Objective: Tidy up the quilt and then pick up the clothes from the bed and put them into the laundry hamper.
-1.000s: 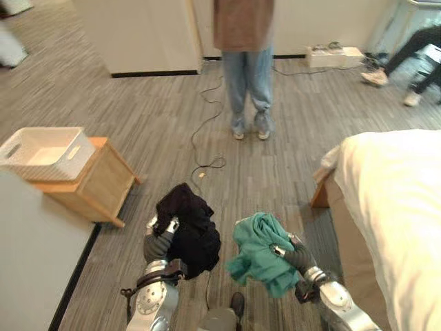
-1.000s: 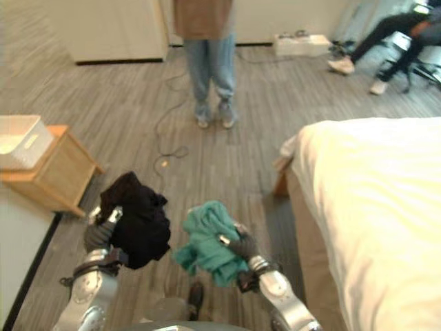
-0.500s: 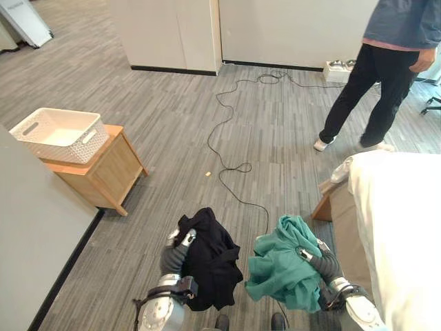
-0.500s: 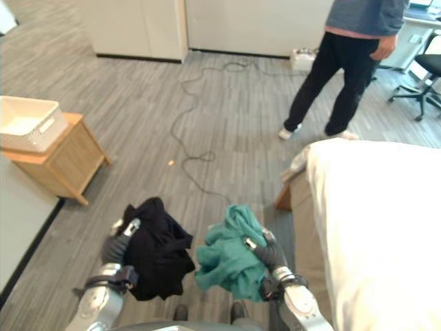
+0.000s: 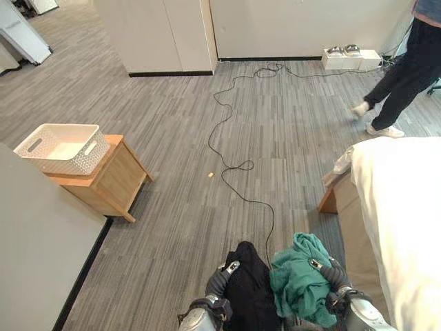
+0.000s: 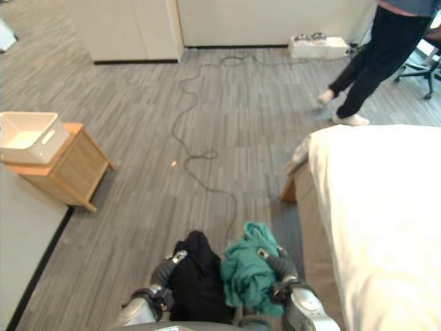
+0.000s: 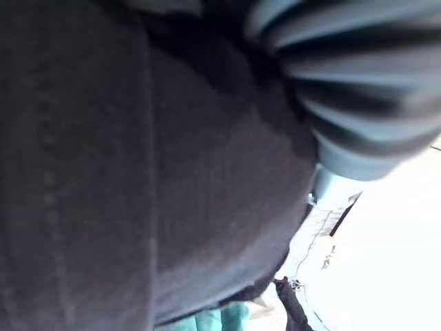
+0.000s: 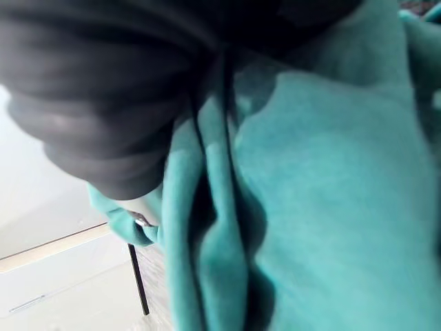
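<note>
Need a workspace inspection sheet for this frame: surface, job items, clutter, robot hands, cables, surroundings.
Surface: grey striped floor; bed with white quilt at the robot's right.
Job's things: black garment held in the left robot hand, teal garment held in the right robot hand, the two side by side and touching. White laundry hamper sits on a wooden side table far off to the left.
Clutter: small light speck on the floor.
Robot hands: both curled into cloth.
Cables: black cable runs across the floor from the far wall towards the robot.
Surroundings: person walking near the bed; white cabinet at the back.
</note>
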You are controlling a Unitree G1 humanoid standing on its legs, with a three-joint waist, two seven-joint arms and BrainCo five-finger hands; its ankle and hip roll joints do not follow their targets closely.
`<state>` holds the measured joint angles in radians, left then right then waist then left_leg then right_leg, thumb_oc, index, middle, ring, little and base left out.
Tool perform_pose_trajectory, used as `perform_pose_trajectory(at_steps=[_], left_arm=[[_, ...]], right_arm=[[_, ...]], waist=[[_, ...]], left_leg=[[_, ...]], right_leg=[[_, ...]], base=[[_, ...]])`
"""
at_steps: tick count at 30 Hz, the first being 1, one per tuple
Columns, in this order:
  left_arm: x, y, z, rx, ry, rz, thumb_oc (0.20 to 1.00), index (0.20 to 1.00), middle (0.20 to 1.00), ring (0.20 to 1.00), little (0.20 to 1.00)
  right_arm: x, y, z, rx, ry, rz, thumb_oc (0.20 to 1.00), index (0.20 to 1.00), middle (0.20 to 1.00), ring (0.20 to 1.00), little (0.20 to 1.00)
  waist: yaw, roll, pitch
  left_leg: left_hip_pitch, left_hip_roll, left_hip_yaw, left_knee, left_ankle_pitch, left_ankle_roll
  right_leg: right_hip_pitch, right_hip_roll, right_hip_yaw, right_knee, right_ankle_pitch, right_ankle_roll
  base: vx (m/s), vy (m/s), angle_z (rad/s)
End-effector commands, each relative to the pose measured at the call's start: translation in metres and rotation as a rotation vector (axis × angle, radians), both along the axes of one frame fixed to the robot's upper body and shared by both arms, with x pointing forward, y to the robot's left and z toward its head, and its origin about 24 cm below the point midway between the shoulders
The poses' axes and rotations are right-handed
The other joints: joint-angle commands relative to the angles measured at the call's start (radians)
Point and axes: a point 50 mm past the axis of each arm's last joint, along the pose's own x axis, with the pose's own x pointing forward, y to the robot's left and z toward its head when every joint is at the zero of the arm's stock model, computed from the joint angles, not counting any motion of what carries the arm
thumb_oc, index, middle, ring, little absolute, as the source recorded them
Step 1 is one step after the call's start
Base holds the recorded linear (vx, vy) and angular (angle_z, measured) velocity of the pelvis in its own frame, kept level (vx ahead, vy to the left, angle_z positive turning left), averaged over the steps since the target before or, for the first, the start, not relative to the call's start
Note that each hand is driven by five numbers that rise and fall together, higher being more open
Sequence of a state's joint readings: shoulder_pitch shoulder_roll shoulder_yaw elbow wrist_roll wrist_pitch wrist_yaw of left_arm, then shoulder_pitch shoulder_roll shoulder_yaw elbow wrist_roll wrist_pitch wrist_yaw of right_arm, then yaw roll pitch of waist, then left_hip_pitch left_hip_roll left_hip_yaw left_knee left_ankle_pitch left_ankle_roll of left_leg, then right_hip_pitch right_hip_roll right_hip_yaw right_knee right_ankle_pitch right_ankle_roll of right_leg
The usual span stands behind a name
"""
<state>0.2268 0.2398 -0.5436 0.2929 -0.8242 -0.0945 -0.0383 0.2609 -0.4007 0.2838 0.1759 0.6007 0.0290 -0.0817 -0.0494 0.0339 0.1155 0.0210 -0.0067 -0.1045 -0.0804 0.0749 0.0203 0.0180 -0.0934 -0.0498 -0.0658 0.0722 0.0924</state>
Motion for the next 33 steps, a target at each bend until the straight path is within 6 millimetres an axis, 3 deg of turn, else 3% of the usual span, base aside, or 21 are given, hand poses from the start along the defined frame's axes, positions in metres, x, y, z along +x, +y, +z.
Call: perform_pose_trajectory(at_steps=[1,4,5,9,10,11,12,13,14,17,20,22,23,24,26,28,29,31,33], left_arm=[[0.024,0.003,0.024,-0.063,-0.141,0.016,0.200,0.200,0.200,0.200,0.200],[0.025,0.006,0.024,-0.056,-0.134,-0.007,0.200,0.200,0.200,0.200,0.200],[0.025,0.005,0.025,-0.056,-0.132,-0.011,0.200,0.200,0.200,0.200,0.200],[0.025,0.005,0.025,-0.055,-0.132,-0.011,0.200,0.200,0.200,0.200,0.200],[0.025,0.004,0.024,-0.050,-0.117,-0.028,0.200,0.200,0.200,0.200,0.200],[0.025,0.004,0.023,-0.048,-0.120,-0.025,0.200,0.200,0.200,0.200,0.200],[0.026,0.007,0.024,-0.052,-0.135,-0.008,0.200,0.200,0.200,0.200,0.200],[0.027,0.016,0.025,-0.046,-0.132,0.033,0.200,0.200,0.200,0.200,0.200],[0.024,0.019,0.020,-0.046,-0.122,0.043,0.200,0.200,0.200,0.200,0.200],[0.016,0.020,0.010,-0.040,-0.103,0.036,0.200,0.200,0.200,0.200,0.200],[0.003,0.017,0.001,-0.024,-0.084,-0.001,0.200,0.200,0.200,0.200,0.200],[-0.001,0.015,-0.001,-0.031,-0.090,-0.015,0.200,0.200,0.200,0.200,0.200],[-0.001,0.015,-0.001,-0.031,-0.090,-0.015,0.200,0.200,0.200,0.200,0.200],[-0.003,0.012,0.005,-0.059,-0.112,-0.038,0.200,0.200,0.200,0.200,0.200],[-0.003,0.011,0.007,-0.063,-0.101,-0.021,0.200,0.200,0.200,0.200,0.200],[-0.001,0.007,0.007,-0.063,-0.090,-0.037,0.200,0.200,0.200,0.200,0.200],[-0.001,0.000,0.008,-0.081,-0.089,-0.059,0.200,0.200,0.200,0.200,0.200],[0.000,-0.001,0.011,-0.087,-0.097,-0.058,0.200,0.200,0.200,0.200,0.200],[0.001,0.002,0.014,-0.091,-0.096,-0.047,0.200,0.200,0.200,0.200,0.200]], right_arm=[[0.023,0.013,0.027,0.062,-0.154,0.055,0.200,0.200,0.200,0.200,0.200],[0.023,0.016,0.026,0.071,-0.145,0.026,0.200,0.200,0.200,0.200,0.200],[0.023,0.016,0.026,0.069,-0.141,0.024,0.200,0.200,0.200,0.200,0.200],[0.023,0.016,0.026,0.069,-0.141,0.024,0.200,0.200,0.200,0.200,0.200],[0.020,0.015,0.021,0.062,-0.139,-0.003,0.200,0.200,0.200,0.200,0.200],[0.020,0.013,0.021,0.057,-0.146,-0.010,0.200,0.200,0.200,0.200,0.200],[0.021,0.009,0.021,0.057,-0.157,-0.005,0.200,0.200,0.200,0.200,0.200],[0.018,-0.002,0.020,0.056,-0.149,0.043,0.200,0.200,0.200,0.200,0.200],[0.015,-0.003,0.018,0.055,-0.142,0.061,0.200,0.200,0.200,0.200,0.200],[0.009,-0.002,0.014,0.064,-0.130,0.080,0.200,0.200,0.200,0.200,0.200],[0.004,-0.002,0.011,0.084,-0.120,0.033,0.200,0.200,0.200,0.200,0.200],[0.005,0.000,0.012,0.089,-0.139,0.023,0.200,0.200,0.200,0.200,0.200],[0.005,0.000,0.012,0.089,-0.139,0.023,0.200,0.200,0.200,0.200,0.200],[0.004,-0.007,0.018,0.082,-0.154,0.030,0.200,0.200,0.200,0.200,0.200],[0.004,-0.013,0.019,0.069,-0.134,0.055,0.200,0.200,0.200,0.200,0.200],[0.004,-0.021,0.017,0.061,-0.111,0.051,0.200,0.200,0.200,0.200,0.200],[0.005,-0.029,0.015,0.059,-0.107,0.055,0.200,0.200,0.200,0.200,0.200],[0.003,-0.029,0.017,0.055,-0.102,0.086,0.200,0.200,0.200,0.200,0.200],[-0.006,-0.027,0.019,0.048,-0.083,0.118,0.200,0.200,0.200,0.200,0.200]], waist=[[0.024,-0.036,0.054],[0.031,-0.030,0.074],[0.028,-0.025,0.079],[0.030,-0.026,0.077],[0.016,0.011,0.109],[0.016,0.007,0.117],[0.010,-0.010,0.127],[-0.043,-0.041,0.144],[-0.063,-0.051,0.145],[-0.080,-0.051,0.156],[-0.086,-0.053,0.134],[-0.088,-0.043,0.117],[-0.088,-0.043,0.117],[-0.103,-0.020,0.093],[-0.102,-0.023,0.088],[-0.087,-0.035,0.099],[-0.062,-0.044,0.115],[-0.040,-0.045,0.125],[-0.011,-0.037,0.135]], left_leg=[[-0.123,-0.015,0.074,0.219,-0.122,0.029],[-0.151,-0.044,0.089,0.274,-0.158,0.082],[-0.148,-0.046,0.089,0.275,-0.162,0.087],[-0.151,-0.048,0.092,0.276,-0.163,0.088],[-0.112,-0.041,0.082,0.258,-0.163,0.099],[-0.108,-0.049,0.089,0.264,-0.170,0.098],[-0.105,-0.057,0.103,0.278,-0.191,0.095],[-0.026,-0.068,0.088,0.279,-0.270,0.082],[0.000,-0.079,0.072,0.273,-0.285,0.084],[0.041,-0.082,0.036,0.295,-0.332,0.092],[0.073,-0.051,-0.001,0.339,-0.375,0.064],[0.103,0.005,0.025,0.388,-0.340,0.027],[0.103,0.005,0.025,0.388,-0.340,0.027],[0.127,0.089,0.046,0.488,-0.175,-0.026],[0.074,0.123,0.055,0.620,-0.054,-0.047],[-0.042,0.142,0.066,0.752,-0.007,-0.047],[-0.183,0.086,0.090,0.779,-0.026,-0.037],[-0.242,0.019,0.120,0.692,-0.047,-0.029],[-0.287,-0.023,0.137,0.434,-0.014,-0.031]], right_leg=[[0.011,-0.055,-0.094,0.230,-0.134,0.030],[-0.060,-0.109,-0.084,0.490,-0.064,0.056],[-0.086,-0.116,-0.081,0.544,-0.053,0.056],[-0.093,-0.119,-0.078,0.551,-0.056,0.057],[-0.201,-0.127,-0.087,0.730,-0.019,0.043],[-0.236,-0.140,-0.092,0.729,-0.009,0.041],[-0.269,-0.141,-0.106,0.626,0.010,0.040],[-0.273,-0.098,-0.069,0.226,0.059,0.050],[-0.287,-0.094,-0.045,0.120,0.104,0.063],[-0.305,-0.080,-0.005,0.083,0.145,0.072],[-0.272,-0.070,0.022,0.109,0.107,0.074],[-0.260,-0.062,0.001,0.156,0.080,0.055],[-0.260,-0.062,0.001,0.156,0.080,0.055],[-0.243,-0.034,-0.017,0.189,0.040,0.030],[-0.213,-0.022,-0.030,0.184,0.019,0.005],[-0.159,-0.019,-0.042,0.180,-0.007,-0.028],[-0.086,-0.027,-0.069,0.169,-0.030,-0.036],[-0.036,-0.023,-0.081,0.151,-0.046,-0.025],[0.033,0.004,-0.075,0.115,-0.067,-0.006]], base=[[0.10,0.148,-0.06],[0.11,0.159,0.00],[0.06,0.110,0.13],[0.04,0.046,-0.17],[0.20,0.139,-0.04],[0.35,0.057,0.05],[0.80,-0.350,0.05],[0.97,-0.427,-0.08],[1.04,-0.409,-0.02],[0.54,-0.203,0.13],[0.64,-0.321,0.38],[0.38,-0.187,0.78],[0.57,-0.250,0.33],[0.53,-0.235,0.28],[0.50,-0.231,0.41],[0.38,-0.138,0.49],[0.49,-0.081,0.47],[0.47,0.031,0.34],[0.60,0.109,0.06]])
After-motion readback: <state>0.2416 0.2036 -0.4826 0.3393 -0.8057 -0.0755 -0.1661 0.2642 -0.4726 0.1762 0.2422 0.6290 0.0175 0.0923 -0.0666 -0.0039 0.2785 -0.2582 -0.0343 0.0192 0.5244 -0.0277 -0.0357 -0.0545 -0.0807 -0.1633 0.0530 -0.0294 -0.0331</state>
